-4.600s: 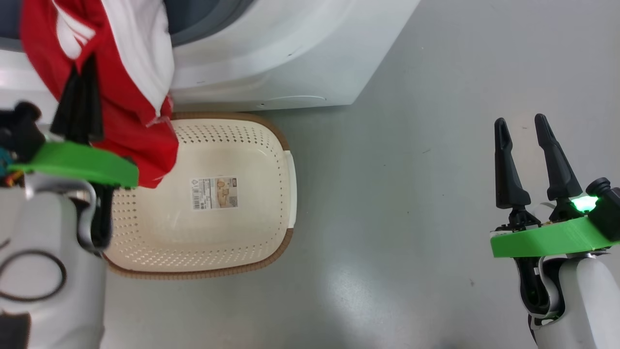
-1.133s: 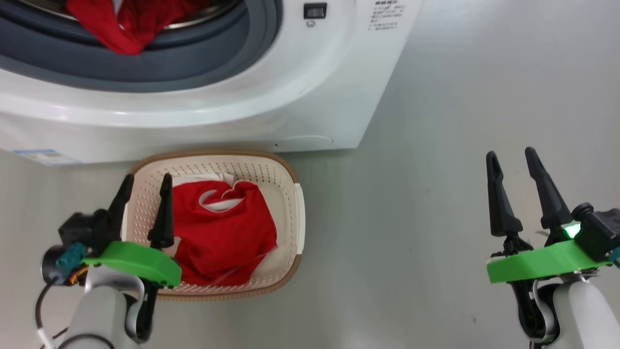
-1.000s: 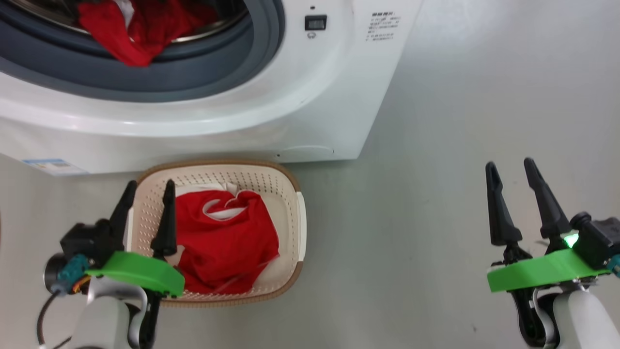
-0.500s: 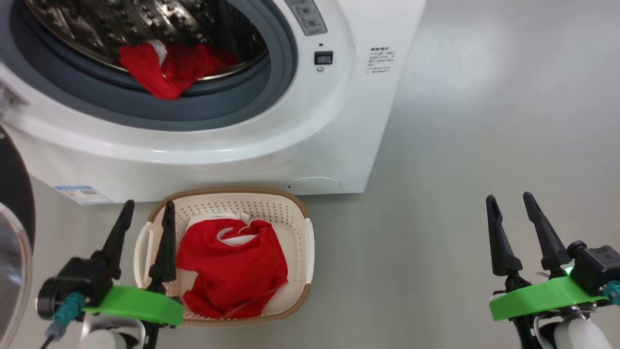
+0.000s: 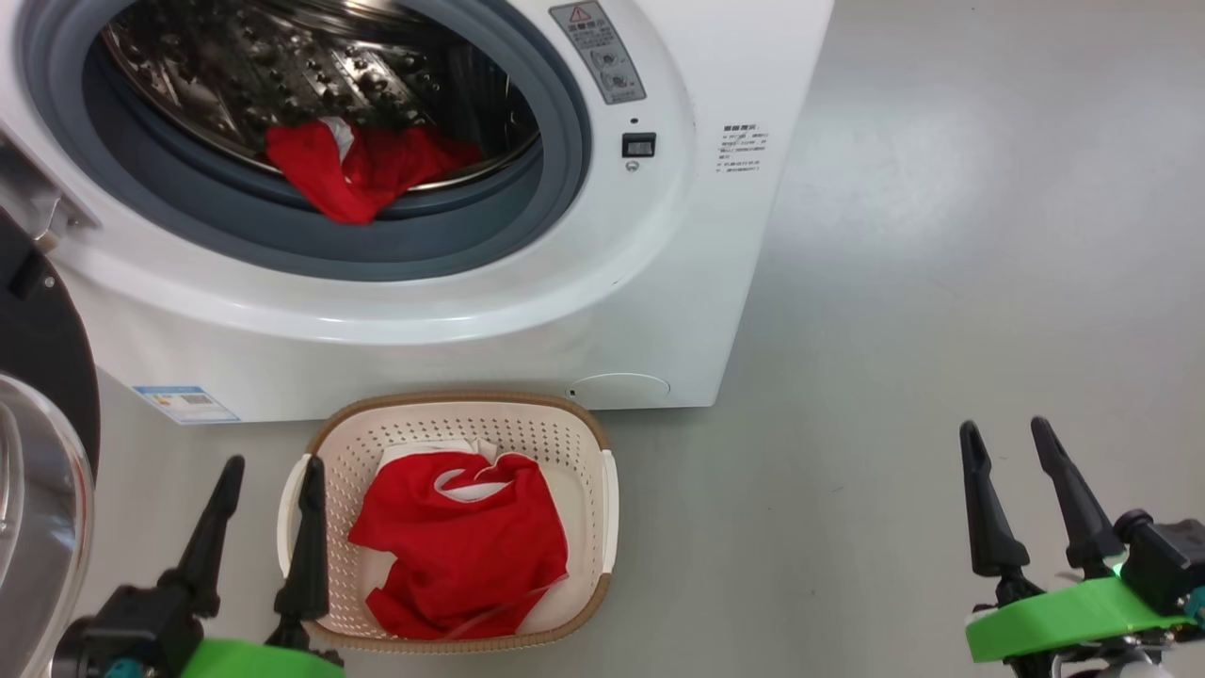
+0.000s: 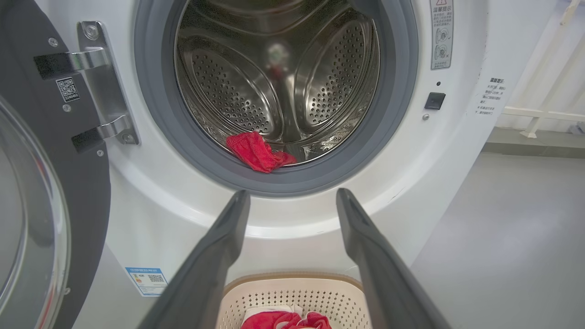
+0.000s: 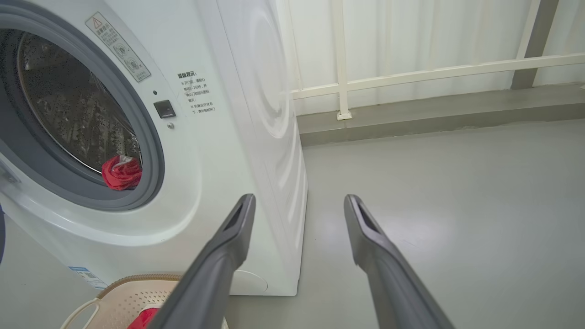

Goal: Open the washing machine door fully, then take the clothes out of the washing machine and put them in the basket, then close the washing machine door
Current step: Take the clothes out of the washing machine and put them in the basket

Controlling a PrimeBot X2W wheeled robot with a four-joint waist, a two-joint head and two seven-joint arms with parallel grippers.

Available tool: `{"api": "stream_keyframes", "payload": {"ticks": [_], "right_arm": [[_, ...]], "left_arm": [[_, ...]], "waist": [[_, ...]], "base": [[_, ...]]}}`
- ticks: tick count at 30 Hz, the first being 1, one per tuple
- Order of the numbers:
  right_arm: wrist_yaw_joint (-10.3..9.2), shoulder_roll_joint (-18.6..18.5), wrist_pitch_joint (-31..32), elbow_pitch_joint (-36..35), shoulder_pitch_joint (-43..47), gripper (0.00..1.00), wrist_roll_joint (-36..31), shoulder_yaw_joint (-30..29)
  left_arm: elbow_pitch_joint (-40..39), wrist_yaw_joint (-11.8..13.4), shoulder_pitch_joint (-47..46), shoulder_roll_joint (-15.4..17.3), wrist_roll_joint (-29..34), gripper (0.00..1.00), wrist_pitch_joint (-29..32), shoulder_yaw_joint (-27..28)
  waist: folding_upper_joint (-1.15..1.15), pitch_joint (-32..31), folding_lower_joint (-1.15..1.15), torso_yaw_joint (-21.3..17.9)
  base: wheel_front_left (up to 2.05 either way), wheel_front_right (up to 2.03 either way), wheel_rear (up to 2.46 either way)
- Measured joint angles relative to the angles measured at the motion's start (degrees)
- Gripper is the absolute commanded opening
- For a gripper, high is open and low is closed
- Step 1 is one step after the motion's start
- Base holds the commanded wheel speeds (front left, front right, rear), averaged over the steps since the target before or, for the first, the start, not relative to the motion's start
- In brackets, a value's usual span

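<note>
With the left gripper (image 5: pixel 271 463) and right gripper (image 5: pixel 1004 427) spread wide and empty, some clothes (image 5: pixel 461 541) are laid in the basket (image 5: pixel 452 403); the rest must next be picked from the washing machine (image 5: pixel 565 311).

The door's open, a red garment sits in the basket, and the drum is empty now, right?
Not empty: another red garment lies at the drum's front edge, as the left wrist view shows. The rest is right.

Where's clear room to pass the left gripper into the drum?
Open: the drum mouth above the red garment, inside the grey ring. Bare floor right of the basket. Crowded: left, where the door stands by the left gripper.
</note>
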Motion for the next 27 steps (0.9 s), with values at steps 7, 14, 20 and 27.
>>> {"api": "stream_keyframes", "payload": {"ticks": [7,14,20,27], "right_arm": [[0.0,0.3,0.0,-0.3,1.5,1.0,0.0,-0.4],[0.0,0.3,0.0,-0.2,1.5,1.0,0.0,-0.4],[0.0,0.3,0.0,-0.2,1.5,1.0,0.0,-0.4],[0.0,0.4,0.0,-0.3,1.5,1.0,0.0,-0.2]], "left_arm": [[-2.5,0.0,3.2,-0.8,0.0,1.0,0.0,0.8],[-2.7,0.0,3.2,-1.1,0.1,1.0,0.0,0.8],[-3.0,0.0,3.2,-1.1,0.2,1.0,0.0,0.7],[-2.8,0.0,2.9,-1.2,0.4,1.0,0.0,0.1]], "waist": [[0.0,0.3,0.0,0.1],[0.0,0.2,0.0,0.0],[0.0,0.2,0.0,-0.1],[0.0,1.2,0.0,0.0]], "base": [[0.0,0.0,0.0],[0.0,0.0,0.0],[0.0,0.0,0.0],[0.0,0.0,0.0]]}}
